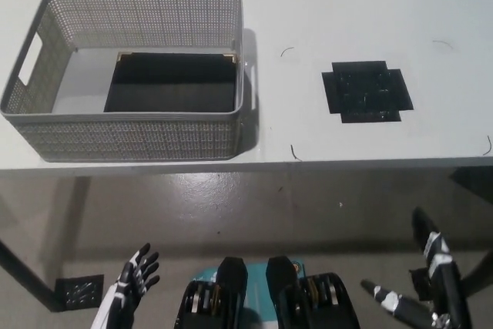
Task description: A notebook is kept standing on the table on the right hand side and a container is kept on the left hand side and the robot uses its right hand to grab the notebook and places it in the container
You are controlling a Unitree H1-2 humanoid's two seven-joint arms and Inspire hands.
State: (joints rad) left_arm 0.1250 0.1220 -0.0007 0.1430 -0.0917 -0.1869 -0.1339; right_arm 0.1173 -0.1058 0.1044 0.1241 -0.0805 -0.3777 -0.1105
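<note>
A black notebook [171, 82] lies flat inside the grey mesh container [123, 138] on the table's left side. My black right hand [422, 294] hangs low at the bottom right, below the table edge, fingers spread and holding nothing. The black-and-white left hand [131, 279] rests at the bottom left, also below the table, its fingers apart and empty.
A black cross-shaped tape patch [367, 90] marks the white table [347, 5] to the right of the container. The table's front edge runs across the middle of the picture, with grey floor below. A black tape square [77, 292] lies on the floor at the lower left.
</note>
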